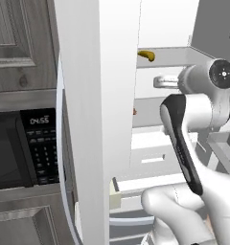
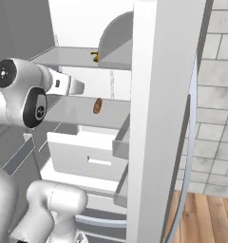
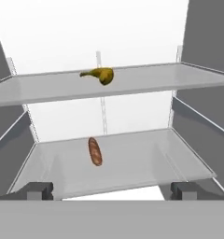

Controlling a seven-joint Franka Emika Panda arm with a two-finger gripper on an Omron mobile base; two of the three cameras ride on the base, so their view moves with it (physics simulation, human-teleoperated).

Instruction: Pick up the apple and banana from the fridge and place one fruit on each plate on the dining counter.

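Hand [image 3: 111, 190] (jaws wide) level before fridge [image 3: 132, 28] shelves, facing banana [image 3: 101, 74]

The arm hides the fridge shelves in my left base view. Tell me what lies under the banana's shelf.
Observer: A brown roll lies on the lower shelf, left of its middle.
Operator: Give me the gripper's state.
Observer: The gripper is open, with nothing between its tips, and it faces the lower shelf's front edge.
Operator: Report what stands right of the fridge.
Observer: A pale tiled wall stands right of the fridge.
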